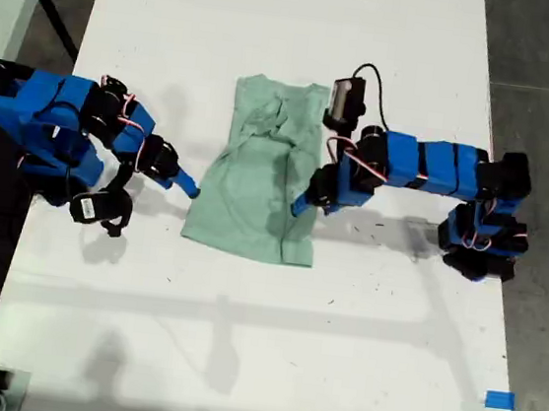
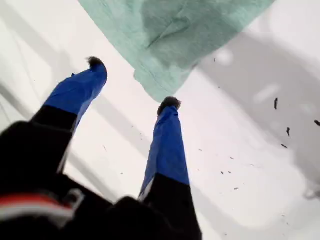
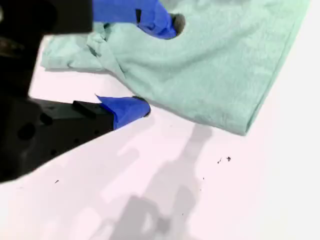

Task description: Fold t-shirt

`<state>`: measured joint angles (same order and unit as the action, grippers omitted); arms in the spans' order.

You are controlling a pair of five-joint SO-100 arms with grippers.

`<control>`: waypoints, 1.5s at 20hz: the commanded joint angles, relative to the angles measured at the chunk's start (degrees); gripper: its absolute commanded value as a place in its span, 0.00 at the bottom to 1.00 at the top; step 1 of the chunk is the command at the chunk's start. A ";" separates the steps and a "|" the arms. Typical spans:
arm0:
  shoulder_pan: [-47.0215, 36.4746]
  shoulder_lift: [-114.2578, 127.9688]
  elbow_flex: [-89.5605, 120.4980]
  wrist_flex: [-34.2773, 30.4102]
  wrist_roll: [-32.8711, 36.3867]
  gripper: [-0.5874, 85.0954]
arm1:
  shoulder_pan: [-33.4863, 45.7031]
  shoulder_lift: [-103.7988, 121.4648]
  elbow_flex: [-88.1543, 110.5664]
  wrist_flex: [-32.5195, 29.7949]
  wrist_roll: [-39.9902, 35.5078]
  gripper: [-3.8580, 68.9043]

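T-shirt (image 1: 257,184), pale mint green, lies flat-ish and partly folded at the middle of the white bench (image 1: 239,340), neck end toward 12 o'clock in the exterior view, fabric rumpled near the top. First gripper (image 1: 189,188) sits at the shirt's 9 o'clock, just beside its edge; jaws wide, holding nothing, tips low over the bare bench with a shirt corner just ahead of them. Second gripper (image 1: 299,206) is at the shirt's 3 o'clock, at the edge; jaws wide, one over the fabric, the other on the bench side of the hem, cloth not pinched. Small blue tape piece (image 1: 498,400) at the bench's 5 o'clock corner.
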<state>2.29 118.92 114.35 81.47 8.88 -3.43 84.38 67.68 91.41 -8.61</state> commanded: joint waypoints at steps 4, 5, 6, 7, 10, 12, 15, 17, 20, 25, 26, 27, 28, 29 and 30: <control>5.45 0.09 8.09 -11.78 -6.86 0.32 | 1.76 9.84 7.65 -0.44 0.97 0.41; 5.54 -1.85 8.96 -14.41 -7.56 0.32 | 1.85 9.84 7.65 -0.62 0.70 0.41; 5.54 -4.22 9.76 -16.96 -8.09 0.32 | 1.93 9.84 7.65 -0.79 0.53 0.41; 5.36 -6.86 10.20 -19.51 -8.26 0.32 | 1.93 9.84 7.73 -0.88 0.53 0.41; 4.22 -14.85 10.28 -24.96 -9.05 0.32 | 1.49 9.84 7.73 -0.97 0.53 0.41; 2.64 -18.98 11.25 -26.63 -11.25 0.32 | 1.05 9.84 7.73 -1.05 0.79 0.41; 0.62 -23.47 12.13 -28.83 -12.39 0.32 | 0.53 9.84 7.82 -1.23 0.97 0.41; -0.18 -24.08 11.60 -28.74 -12.39 0.14 | 0.53 9.84 7.91 -1.23 0.97 0.41; -0.09 -23.64 11.34 -27.77 -12.57 0.01 | 0.53 9.93 8.17 -1.41 1.05 0.41; 0.00 -14.94 12.13 -22.68 -12.66 0.01 | 0.35 10.37 9.14 -2.11 1.41 0.41; -0.09 -12.48 12.13 -21.27 -12.66 0.01 | 0.35 10.37 9.14 -2.29 1.41 0.41; -0.70 -10.55 11.60 -19.16 -12.13 0.01 | 0.26 10.37 9.40 -2.64 1.49 0.41; -1.05 -8.96 10.46 -16.44 -12.13 0.01 | 0.18 10.37 9.49 -2.90 1.58 0.41; -1.76 -7.56 9.58 -14.50 -11.34 0.01 | 0.09 10.37 9.49 -3.08 1.58 0.41; -2.55 -6.77 9.23 -13.36 -10.81 0.01 | -0.09 10.37 9.49 -3.16 1.67 0.41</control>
<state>1.32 108.54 126.47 65.39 -2.81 -2.46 89.82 77.43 89.38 -7.65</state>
